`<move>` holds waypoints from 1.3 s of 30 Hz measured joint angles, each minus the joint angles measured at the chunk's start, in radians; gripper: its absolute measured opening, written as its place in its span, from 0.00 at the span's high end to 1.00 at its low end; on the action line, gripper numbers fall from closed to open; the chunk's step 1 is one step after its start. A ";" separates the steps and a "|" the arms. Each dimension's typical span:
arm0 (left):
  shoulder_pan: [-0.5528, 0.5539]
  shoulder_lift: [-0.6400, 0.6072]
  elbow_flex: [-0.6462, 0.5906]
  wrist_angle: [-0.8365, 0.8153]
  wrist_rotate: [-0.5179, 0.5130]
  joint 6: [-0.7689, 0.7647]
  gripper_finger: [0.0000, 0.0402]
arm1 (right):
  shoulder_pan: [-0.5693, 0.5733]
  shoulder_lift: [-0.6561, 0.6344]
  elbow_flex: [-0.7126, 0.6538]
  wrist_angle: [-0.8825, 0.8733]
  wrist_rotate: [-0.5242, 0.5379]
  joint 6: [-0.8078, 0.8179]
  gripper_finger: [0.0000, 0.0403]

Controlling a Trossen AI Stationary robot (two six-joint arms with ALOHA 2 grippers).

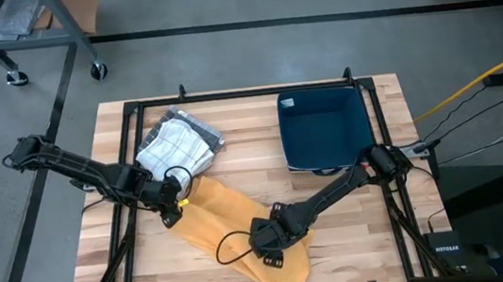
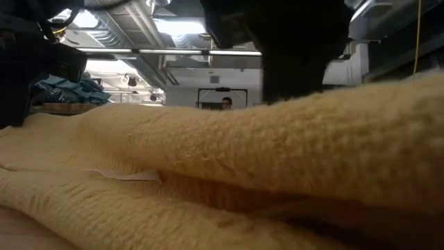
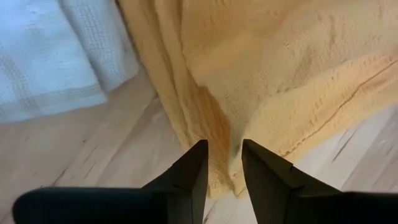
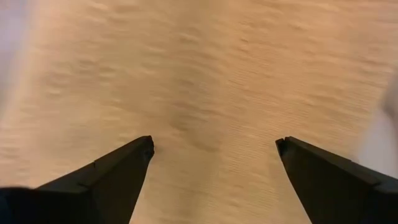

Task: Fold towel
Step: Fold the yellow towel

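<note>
We see a pale wooden table [image 1: 255, 174] made of long planks, framed by dark metal rails along its edges. Three things lie directly on it. A yellow towel [image 1: 234, 233] stretches diagonally across the near middle, from the left centre down to the front edge, loosely bunched in long folds. Just beyond its upper end, touching or nearly touching it, sits a white checked cloth [image 1: 176, 145], folded flat at the back left. At the back right, apart from both, rests a dark blue tray [image 1: 324, 128].
</note>
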 joint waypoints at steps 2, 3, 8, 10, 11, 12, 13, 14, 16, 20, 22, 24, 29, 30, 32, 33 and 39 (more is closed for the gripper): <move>0.000 0.000 0.000 0.021 0.000 0.013 0.78 | 0.014 0.001 0.001 0.047 -0.008 0.008 0.10; 0.000 0.000 0.000 0.038 0.000 0.027 0.79 | 0.023 0.002 0.001 0.066 -0.008 0.009 0.10; 0.000 0.000 0.000 0.115 -0.002 0.078 0.81 | 0.057 0.011 -0.004 0.070 -0.013 0.042 0.10; 0.006 0.000 0.000 0.140 -0.008 0.077 0.82 | 0.067 0.011 -0.025 0.082 -0.012 0.068 0.10; 0.008 0.000 0.000 0.157 -0.011 0.077 0.83 | 0.072 0.011 -0.035 0.082 -0.013 0.079 0.10; 0.013 0.000 0.000 0.168 -0.017 0.076 0.83 | 0.078 0.011 -0.046 0.080 -0.015 0.089 0.10; 0.020 0.000 0.000 0.177 -0.025 0.076 0.83 | 0.081 0.011 -0.060 0.083 -0.016 0.099 0.10; 0.026 0.000 0.000 0.188 -0.030 0.076 0.83 | 0.086 0.011 -0.074 0.086 -0.019 0.115 0.10; 0.041 0.000 0.000 0.206 -0.031 0.076 0.83 | 0.094 0.009 -0.100 0.090 -0.018 0.145 0.10; 0.066 0.000 0.000 0.201 -0.031 0.075 0.83 | 0.099 0.002 -0.133 0.116 -0.017 0.169 0.10; 0.074 0.000 0.000 0.193 -0.028 0.078 0.83 | 0.099 0.002 -0.138 0.126 -0.017 0.171 0.10; 0.074 0.000 0.000 0.192 -0.025 0.082 0.83 | 0.098 0.002 -0.139 0.141 -0.001 0.174 0.10; 0.074 0.000 0.000 0.192 -0.022 0.082 0.83 | 0.098 0.006 -0.137 0.191 0.035 0.174 0.10; 0.074 0.000 0.000 0.191 -0.018 0.082 0.83 | 0.098 0.006 -0.137 0.191 0.031 0.174 0.10; 0.074 0.000 0.000 0.191 -0.001 0.082 0.83 | 0.098 0.006 -0.137 0.192 0.028 0.174 0.10; 0.074 0.000 0.000 0.191 0.010 0.082 0.83 | 0.098 0.006 -0.137 0.192 0.028 0.174 0.10; 0.074 0.000 0.000 0.192 0.065 0.095 0.83 | 0.098 0.005 -0.138 0.192 0.027 0.174 0.12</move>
